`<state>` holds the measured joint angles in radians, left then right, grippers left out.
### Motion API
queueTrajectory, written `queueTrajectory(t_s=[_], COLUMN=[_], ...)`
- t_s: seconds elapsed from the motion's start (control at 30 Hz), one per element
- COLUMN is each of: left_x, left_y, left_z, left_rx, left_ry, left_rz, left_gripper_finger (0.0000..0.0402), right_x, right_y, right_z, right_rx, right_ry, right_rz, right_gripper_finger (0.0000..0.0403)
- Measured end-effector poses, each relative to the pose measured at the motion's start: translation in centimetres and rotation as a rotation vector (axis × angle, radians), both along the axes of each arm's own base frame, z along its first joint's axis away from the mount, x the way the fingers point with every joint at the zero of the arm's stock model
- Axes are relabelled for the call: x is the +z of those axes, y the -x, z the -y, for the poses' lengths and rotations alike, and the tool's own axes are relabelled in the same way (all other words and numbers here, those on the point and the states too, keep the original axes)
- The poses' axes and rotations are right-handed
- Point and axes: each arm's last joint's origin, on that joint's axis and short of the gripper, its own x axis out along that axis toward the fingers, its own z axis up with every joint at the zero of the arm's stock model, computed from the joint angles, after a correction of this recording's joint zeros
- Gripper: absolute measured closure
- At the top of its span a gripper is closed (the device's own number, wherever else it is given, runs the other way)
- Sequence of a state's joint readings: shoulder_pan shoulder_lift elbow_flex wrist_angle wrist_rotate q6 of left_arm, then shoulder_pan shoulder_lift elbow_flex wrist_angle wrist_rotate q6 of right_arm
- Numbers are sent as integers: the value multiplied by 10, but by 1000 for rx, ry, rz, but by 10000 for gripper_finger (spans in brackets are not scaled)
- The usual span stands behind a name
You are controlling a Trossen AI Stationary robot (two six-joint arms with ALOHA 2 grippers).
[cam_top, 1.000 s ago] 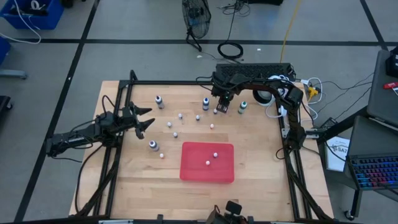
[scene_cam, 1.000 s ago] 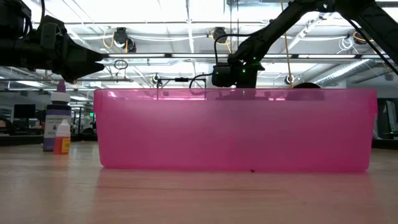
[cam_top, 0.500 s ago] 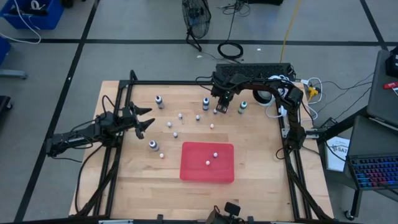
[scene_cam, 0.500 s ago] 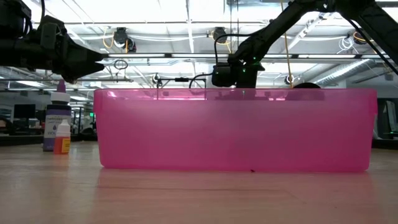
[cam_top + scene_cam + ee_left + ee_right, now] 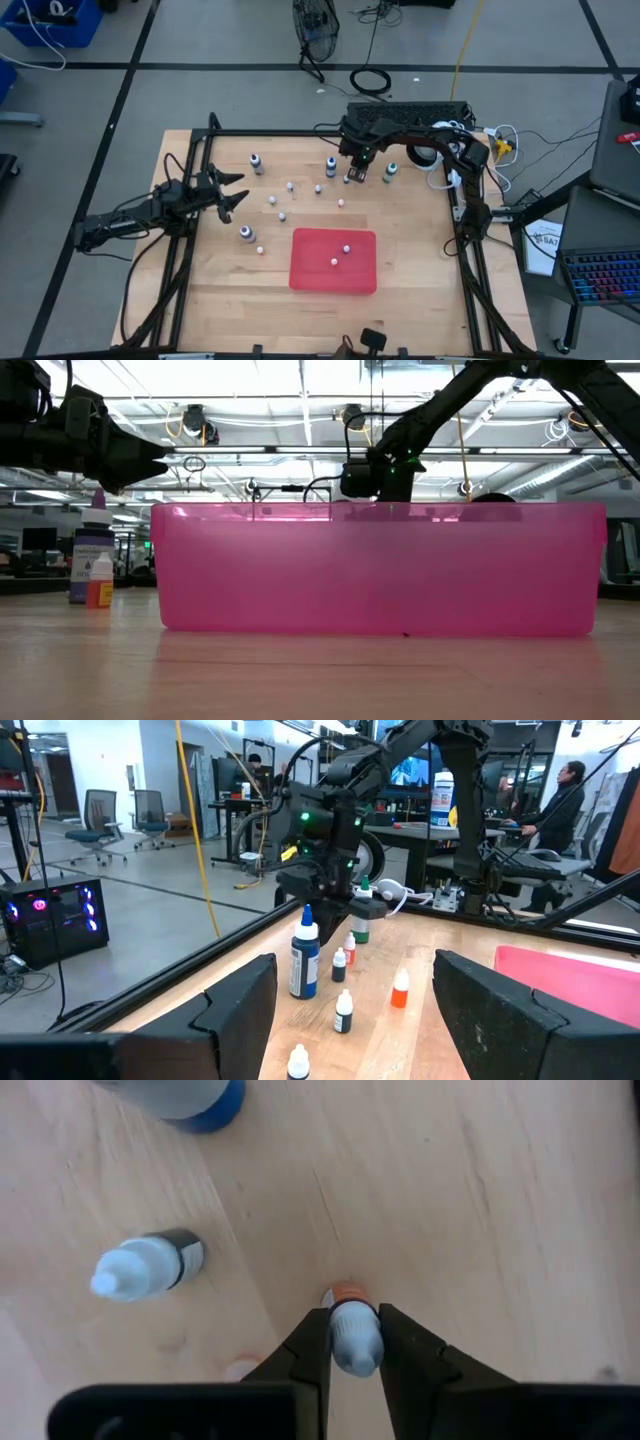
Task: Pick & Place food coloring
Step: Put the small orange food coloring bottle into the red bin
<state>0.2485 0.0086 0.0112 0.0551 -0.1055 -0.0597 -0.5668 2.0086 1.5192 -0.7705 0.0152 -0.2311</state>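
The red tray (image 5: 333, 261) sat at the near middle of the bench (image 5: 410, 250), with two small bottles (image 5: 347, 248) lying in it. Left of it stood a dark bottle (image 5: 246, 234) with a small one just beside it. The left end effector (image 5: 232, 192) hung over the bench's left edge, its fingers spread wide and holding nothing. Further back, small bottles were scattered about the middle of the bench. At the far side, the right end effector (image 5: 354, 1342) pointed down, its fingers pinched onto a small orange-banded bottle (image 5: 354, 1335) standing on the wood. A black-banded bottle (image 5: 148, 1267) stood near it. Three more dark bottles (image 5: 256, 162) stood along the far row.
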Motion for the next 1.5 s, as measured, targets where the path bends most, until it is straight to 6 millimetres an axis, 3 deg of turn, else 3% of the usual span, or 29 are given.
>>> queueTrajectory(t_s=[0.1, 0.23, 0.37, 0.53, 0.73, 0.93, 1.27, 1.5], left_x=[0, 0, 0, 0, 0, 0, 0, 0], left_y=[0, 0, 0, 0, 0, 0, 0, 0], left_z=[0, 0, 0, 0, 0, 0, 0, 0], left_rx=[0, 0, 0, 0, 0, 0, 0, 0], left_ry=[0, 0, 0, 0, 0, 0, 0, 0], left_rz=[0, 0, 0, 0, 1, 0, 0, 0], left_gripper_finger=[133, 133, 133, 133, 133, 133, 133, 133], right_x=[22, 64, 100, 114, 100, 78, 31, 7], right_y=[0, 0, -3, -11, -13, -13, -28, -40], right_z=[-14, -47, -105, -189, -275, -326, -367, -371], right_rx=[22, 60, 146, 311, 460, 458, 422, 426], right_ry=[60, 130, 141, 166, 142, 79, -75, -71], right_rz=[4, 68, 165, 216, 193, 185, 116, 58], right_gripper_finger=[353, 353, 353, 353, 353, 353, 353, 353])
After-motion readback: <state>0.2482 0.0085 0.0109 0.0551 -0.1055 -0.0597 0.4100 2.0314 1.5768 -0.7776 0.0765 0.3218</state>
